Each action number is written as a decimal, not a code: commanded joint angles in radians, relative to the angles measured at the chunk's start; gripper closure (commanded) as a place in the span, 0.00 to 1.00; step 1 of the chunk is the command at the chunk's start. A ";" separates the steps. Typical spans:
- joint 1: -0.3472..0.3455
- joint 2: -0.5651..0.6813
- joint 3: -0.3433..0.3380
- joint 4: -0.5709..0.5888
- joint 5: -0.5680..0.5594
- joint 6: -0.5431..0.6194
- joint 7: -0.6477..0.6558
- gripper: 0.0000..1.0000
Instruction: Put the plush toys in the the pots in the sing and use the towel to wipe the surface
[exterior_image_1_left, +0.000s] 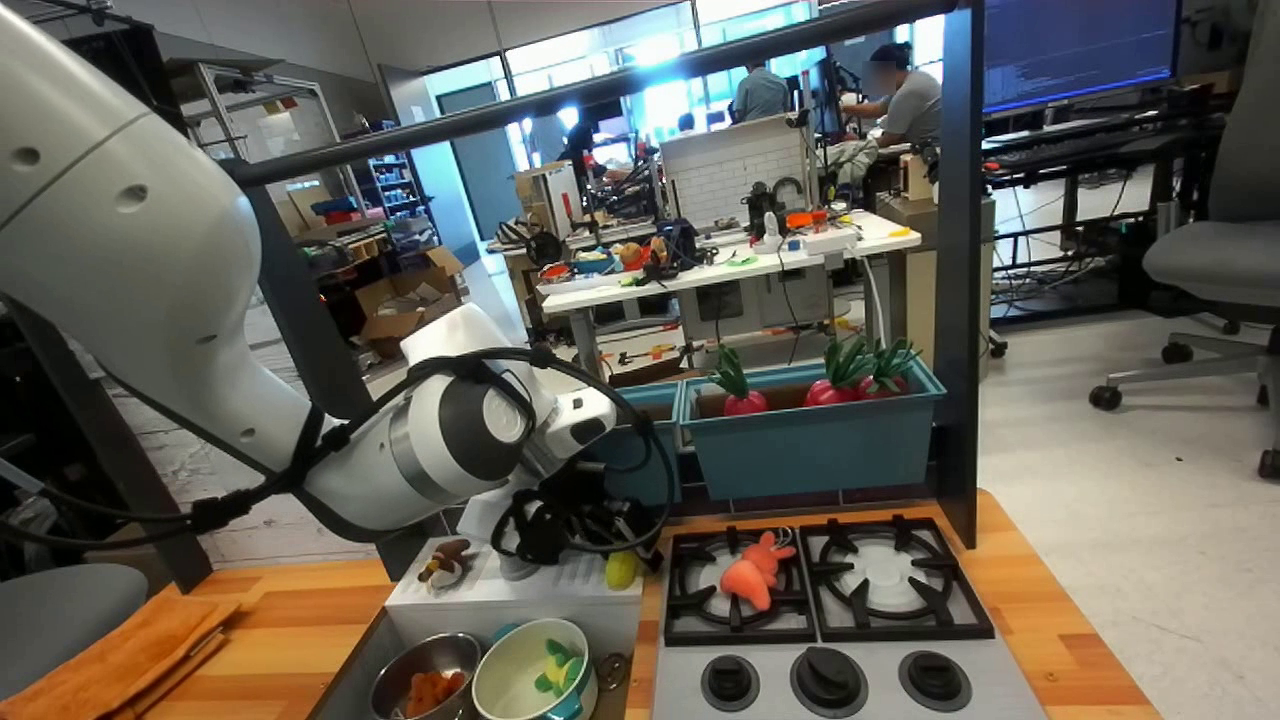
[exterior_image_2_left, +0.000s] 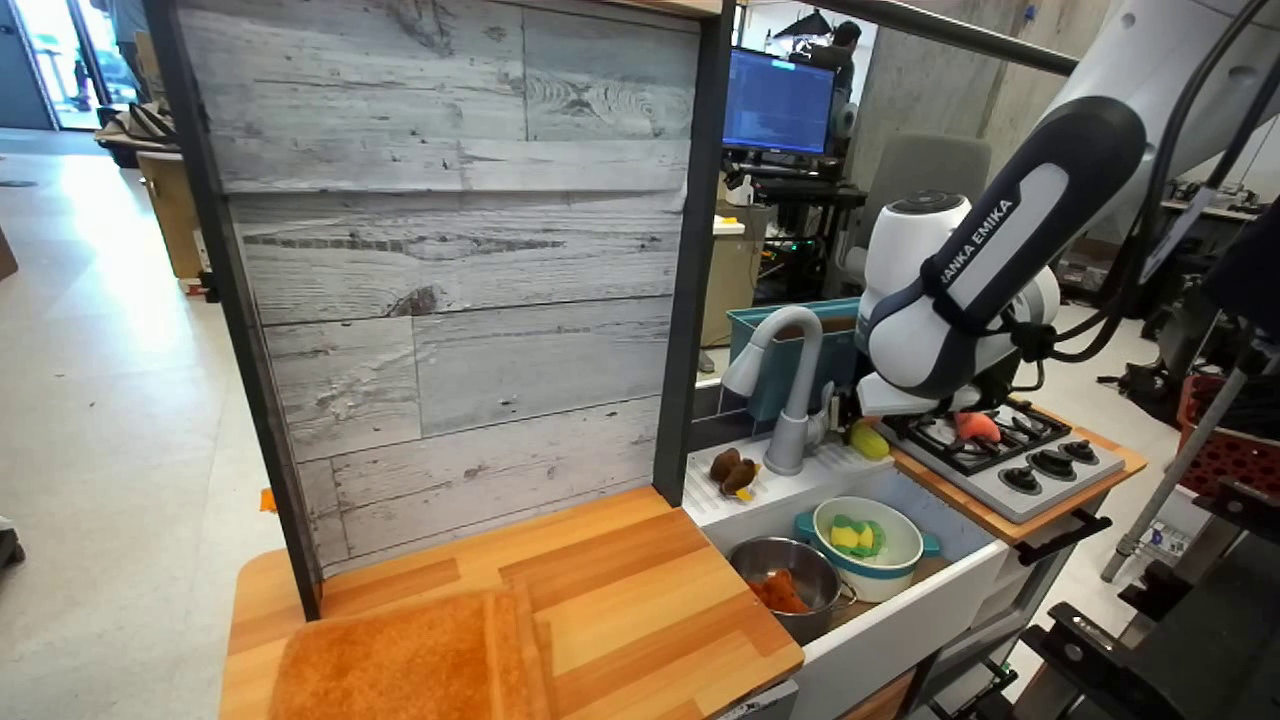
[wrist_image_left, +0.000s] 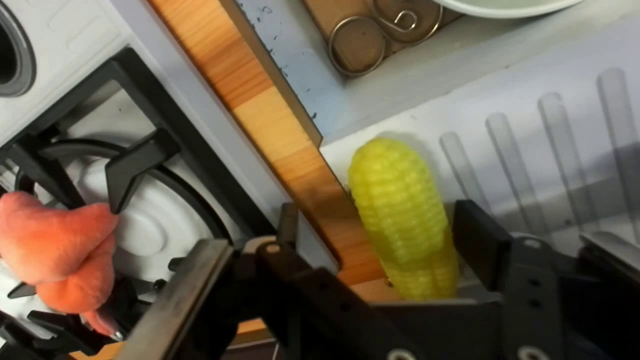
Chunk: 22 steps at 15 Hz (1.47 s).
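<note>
1. The yellow corn toy (wrist_image_left: 402, 210) is on the white ledge (wrist_image_left: 525, 100) of the sink (exterior_image_2_left: 910, 640), between the fingers (wrist_image_left: 477, 245) of the gripper (wrist_image_left: 380, 227). These fingers stand apart, wider than the corn; whether the closer one touches it, I cannot tell.
2. To the left of the gripper in the wrist view, the red-orange toy (wrist_image_left: 57, 245) lies on a burner of the stove (exterior_image_1_left: 880, 575).
3. In both exterior views, below and left of the gripper, two pots stand inside the sink. The cream pot (exterior_image_2_left: 885, 588), with teal handles, contains a yellow-and-green toy (exterior_image_2_left: 857, 536). Just beside it, farther from the gripper, the grey metal pot (exterior_image_2_left: 765, 558) contains an orange toy (exterior_image_2_left: 780, 590).
4. Left of the gripper, a brown toy (exterior_image_2_left: 733, 470) is on the same ledge.
5. Above and right of the gripper in an exterior view, a teal trough (exterior_image_1_left: 815, 450) holds red radishes (exterior_image_1_left: 832, 392) with green leaves.
6. Above the gripper, the arm (exterior_image_2_left: 1010, 235) carries the readable letters "ANKA EMIKA". A monitor (exterior_image_1_left: 1085, 55), at the upper right, shows text too small for reading.
7. Well apart, to the left, the orange towel (exterior_image_2_left: 385, 655) lies on the wooden tabletop (exterior_image_2_left: 650, 600).
</note>
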 joint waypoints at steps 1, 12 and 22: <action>0.002 0.052 0.017 0.078 0.033 -0.011 -0.034 0.51; 0.038 -0.092 0.104 -0.200 0.006 0.196 -0.232 0.95; 0.067 -0.221 0.348 -0.523 -0.006 0.359 -0.467 0.94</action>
